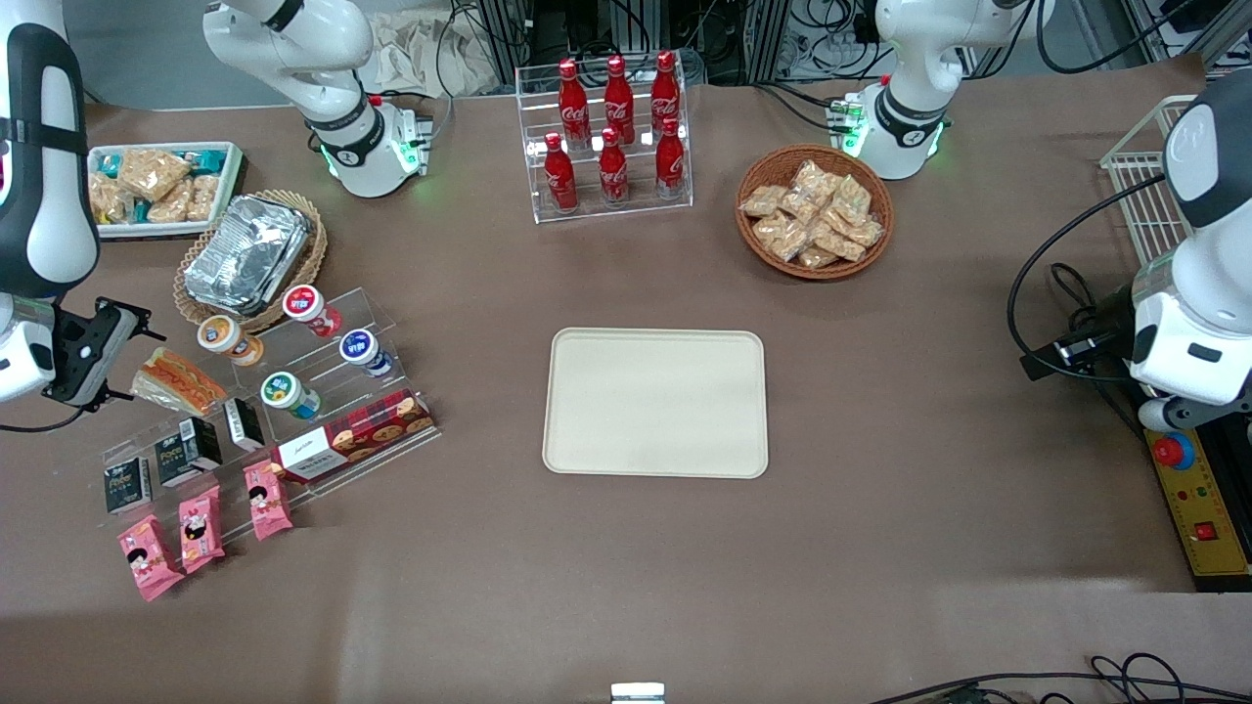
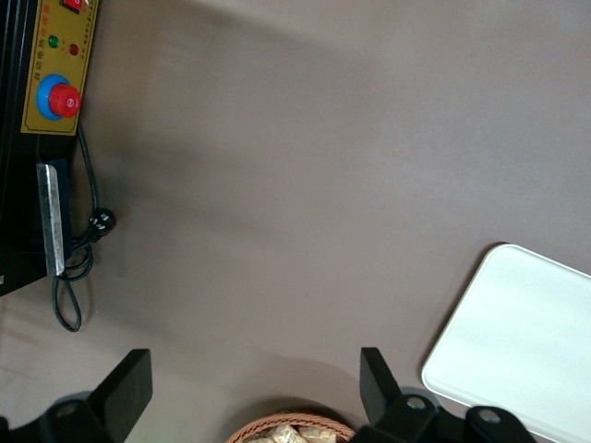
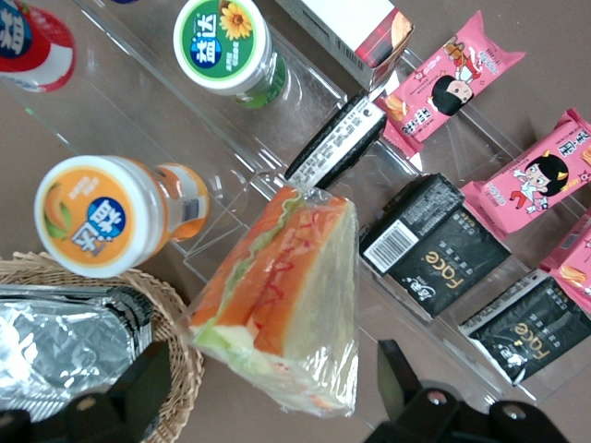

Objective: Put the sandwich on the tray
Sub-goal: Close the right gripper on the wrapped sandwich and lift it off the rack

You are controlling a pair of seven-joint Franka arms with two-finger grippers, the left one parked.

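The sandwich (image 1: pixel 177 382) lies on the clear acrylic stand (image 1: pixel 323 376), beside the orange-capped bottle (image 1: pixel 227 338). My gripper (image 1: pixel 93 354) hovers just beside the sandwich, fingers spread wide, grasping nothing. The tray (image 1: pixel 655 403) sits well apart, mid-table.

Sandwich (image 1: pixel 179 382) lies on the clear acrylic stand (image 1: pixel 269 401) at the working arm's end of the tabletop (image 1: pixel 880 548), beside an orange-lidded cup (image 1: pixel 227 338) and black packets (image 1: pixel 189 452). Gripper (image 1: pixel 86 354) hangs just beside the sandwich, not touching it. Tray (image 1: pixel 655 402) sits bare mid-tabletop, well apart from the sandwich. Foil container (image 1: pixel 246 252) rests in a wicker basket (image 1: pixel 305 256) near the stand.
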